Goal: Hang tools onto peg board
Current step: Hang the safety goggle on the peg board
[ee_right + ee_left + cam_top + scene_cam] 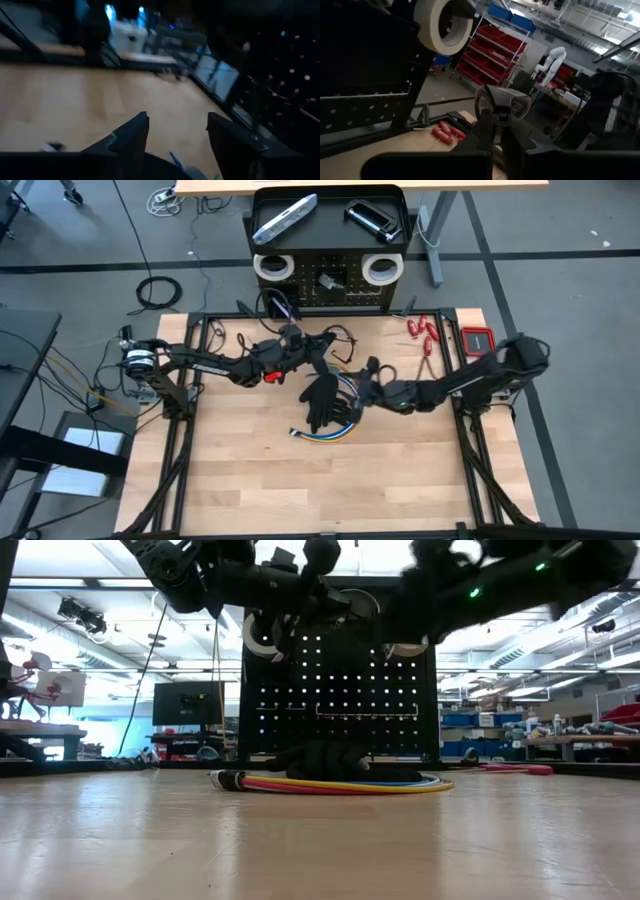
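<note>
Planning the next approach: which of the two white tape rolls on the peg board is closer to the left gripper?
The left tape roll, hanging on the peg board on the left arm's side. The left gripper sits nearer it than the right tape roll.

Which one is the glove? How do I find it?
Look at the middle of the wooden table, in front of the black peg board. The glove is the black hand-shaped thing lying on a coil of coloured cable; nothing else there has spread fingers.

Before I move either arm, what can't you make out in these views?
- High view: both arms overlap the coiled cables, hiding part of them.
- Left wrist view: what the left gripper holds, if anything.
- Right wrist view: motion blur smears the peg board.
</note>
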Available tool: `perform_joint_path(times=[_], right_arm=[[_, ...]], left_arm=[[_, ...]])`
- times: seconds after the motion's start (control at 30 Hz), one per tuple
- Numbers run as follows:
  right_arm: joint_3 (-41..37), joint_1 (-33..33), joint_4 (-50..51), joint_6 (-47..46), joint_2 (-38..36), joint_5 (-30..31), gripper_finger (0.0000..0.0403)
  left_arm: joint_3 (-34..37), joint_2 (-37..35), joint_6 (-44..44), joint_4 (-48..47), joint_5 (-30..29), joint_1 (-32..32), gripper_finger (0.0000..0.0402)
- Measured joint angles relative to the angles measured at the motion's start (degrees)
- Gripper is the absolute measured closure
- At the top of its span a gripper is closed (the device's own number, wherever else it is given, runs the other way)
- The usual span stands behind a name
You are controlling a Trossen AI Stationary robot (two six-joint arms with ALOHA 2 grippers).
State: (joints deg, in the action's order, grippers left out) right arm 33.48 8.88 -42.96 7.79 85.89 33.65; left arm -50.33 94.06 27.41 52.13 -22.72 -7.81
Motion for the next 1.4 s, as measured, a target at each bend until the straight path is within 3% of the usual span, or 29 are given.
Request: perform_joint_path(times=[0.3,0.57,0.67,0.97,1.1,1.23,1.4], right_arm=[[10.45,0.0,-0.72,10.41,11.51,15.92,0.0261],[12.38,-0.33,-0.77,12.91,11.09,32.81,0.0303],[12.38,-0.09,-0.99,12.75,9.94,36.52,0.0309],[12.38,0.93,1.28,6.6,4.37,36.9,0.0311],[12.38,1.74,4.16,2.62,2.32,32.45,0.0311],[12.39,4.57,7.43,-2.74,1.06,28.96,0.0309],[12.41,10.23,13.97,-5.26,-2.1,28.96,0.0289]], left_arm=[[0.0,0.05,3.71,2.37,3.24,0.02,0.0381],[0.0,0.05,4.27,2.09,4.05,0.07,0.0381],[0.0,0.05,3.97,0.87,4.29,0.09,0.038],[0.0,0.07,0.37,-0.9,3.34,1.67,0.038],[-0.02,0.07,-0.12,-0.86,2.8,1.97,0.038],[-0.02,0.13,-0.56,-1.37,2.88,1.86,0.038],[-0.02,0.11,-3.62,-1.26,-0.18,1.6,0.038]])
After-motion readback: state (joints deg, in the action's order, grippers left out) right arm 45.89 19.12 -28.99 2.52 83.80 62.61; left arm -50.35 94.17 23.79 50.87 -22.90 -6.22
